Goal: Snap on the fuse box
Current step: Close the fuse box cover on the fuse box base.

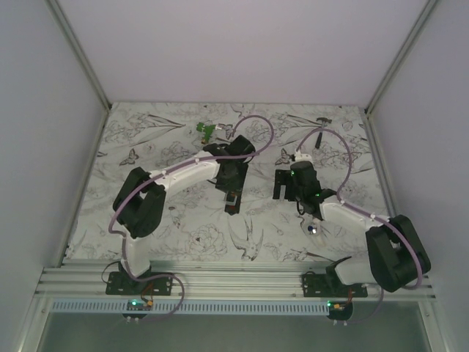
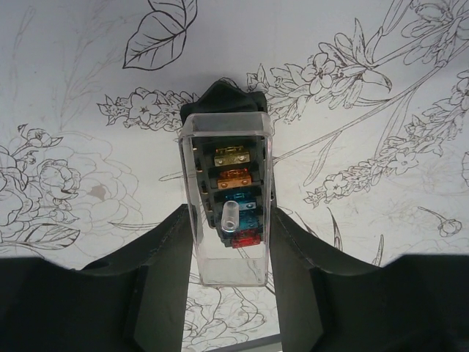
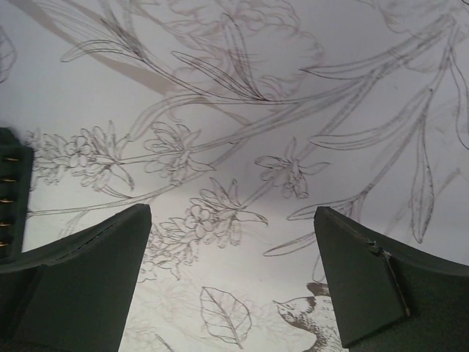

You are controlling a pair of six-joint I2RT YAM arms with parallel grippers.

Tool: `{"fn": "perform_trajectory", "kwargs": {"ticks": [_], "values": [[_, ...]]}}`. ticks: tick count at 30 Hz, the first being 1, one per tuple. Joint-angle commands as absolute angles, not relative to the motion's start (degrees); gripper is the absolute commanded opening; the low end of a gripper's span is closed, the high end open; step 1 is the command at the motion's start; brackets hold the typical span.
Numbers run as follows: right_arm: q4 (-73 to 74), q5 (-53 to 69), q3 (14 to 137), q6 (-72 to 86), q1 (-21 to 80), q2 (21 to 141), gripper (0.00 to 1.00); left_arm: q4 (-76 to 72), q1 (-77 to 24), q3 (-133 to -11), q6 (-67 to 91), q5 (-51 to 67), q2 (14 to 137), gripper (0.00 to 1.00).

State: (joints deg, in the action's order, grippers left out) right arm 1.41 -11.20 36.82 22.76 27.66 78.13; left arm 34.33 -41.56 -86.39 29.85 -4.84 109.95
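Note:
The fuse box (image 2: 229, 158) is a small black block with a clear cover over a row of yellow, orange, blue and red fuses. My left gripper (image 2: 231, 227) is shut on the clear cover, one finger pressing each long side. In the top view the box (image 1: 231, 200) lies under the left gripper (image 1: 232, 192) near the table's middle. My right gripper (image 3: 231, 216) is open and empty over the flower-printed mat. In the top view the right gripper (image 1: 287, 191) is to the right of the box and apart from it.
A dark piece with gold pins (image 3: 10, 192) lies just left of the right gripper's left finger. A white-silver thing with a blue dot (image 1: 314, 229) lies by the right arm. A small green part (image 1: 207, 132) and a small dark item (image 1: 322, 119) lie at the back.

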Motion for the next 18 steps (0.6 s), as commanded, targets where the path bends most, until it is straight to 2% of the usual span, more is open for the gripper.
{"fn": "perform_trajectory", "kwargs": {"ticks": [1, 18], "values": [[-1.18, -13.93, 35.62, 24.15, 26.15, 76.81, 1.0, 38.88, -42.28, -89.09, 28.12, -6.33, 112.83, 0.37], [-1.64, -12.57, 35.43, 23.97, 25.75, 77.84, 0.99, 39.84, -42.54, -88.15, 35.02, -5.3, 114.36, 0.39]]}}
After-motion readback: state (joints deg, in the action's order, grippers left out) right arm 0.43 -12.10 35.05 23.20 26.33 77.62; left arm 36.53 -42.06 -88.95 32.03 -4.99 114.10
